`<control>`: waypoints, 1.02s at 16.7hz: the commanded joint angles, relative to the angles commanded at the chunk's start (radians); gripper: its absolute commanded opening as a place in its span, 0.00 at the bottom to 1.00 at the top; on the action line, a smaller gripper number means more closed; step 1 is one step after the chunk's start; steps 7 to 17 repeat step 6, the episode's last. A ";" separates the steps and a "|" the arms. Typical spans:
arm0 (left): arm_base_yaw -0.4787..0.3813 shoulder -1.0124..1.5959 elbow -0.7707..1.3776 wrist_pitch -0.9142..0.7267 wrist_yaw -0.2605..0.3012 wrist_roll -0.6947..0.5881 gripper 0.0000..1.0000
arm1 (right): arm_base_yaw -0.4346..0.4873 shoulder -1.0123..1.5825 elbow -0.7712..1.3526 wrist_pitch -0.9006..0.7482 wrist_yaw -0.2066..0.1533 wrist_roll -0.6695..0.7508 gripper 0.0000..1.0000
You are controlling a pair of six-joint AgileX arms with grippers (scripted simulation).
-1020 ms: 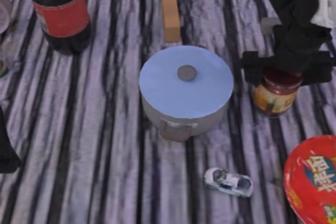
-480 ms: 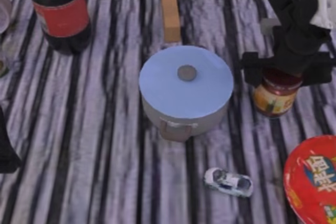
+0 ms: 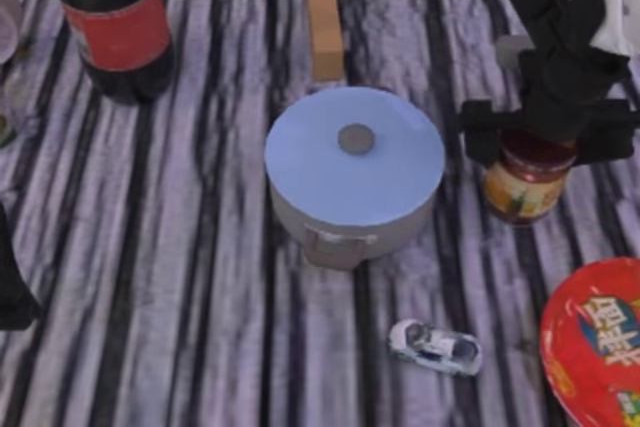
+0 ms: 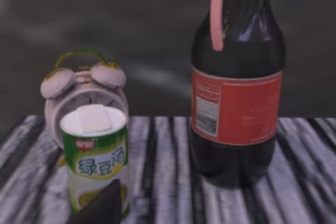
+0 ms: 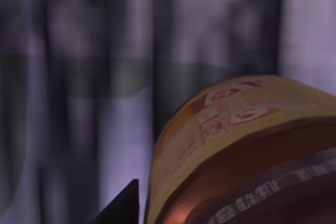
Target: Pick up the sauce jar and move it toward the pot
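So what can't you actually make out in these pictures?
- Right gripper, top view: its own body covers the sauce jar's lid, so whether the fingers grip is hidden.
- Sauce jar, right wrist view: too close, cut off by the edge.
- Red bowl, top view: cut by the edge.
- Alarm clock, left wrist view: face hidden behind the green can.
- Left gripper: only a dark tip shows.

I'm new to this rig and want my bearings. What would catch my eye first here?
The round grey pot with the pale blue lid sits mid-table on the striped cloth. To its right, the right gripper is down over the small glass sauce jar with the yellow-orange label. A tall dark bottle with a red label stands at the far left corner.
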 joint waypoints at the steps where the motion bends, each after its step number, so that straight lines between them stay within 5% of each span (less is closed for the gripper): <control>1: 0.000 0.000 0.000 0.000 0.000 0.000 1.00 | 0.000 0.000 0.000 0.000 0.000 0.000 1.00; 17: 0.000 0.000 0.000 0.000 0.000 0.000 1.00 | 0.000 0.000 0.000 0.000 0.000 0.000 1.00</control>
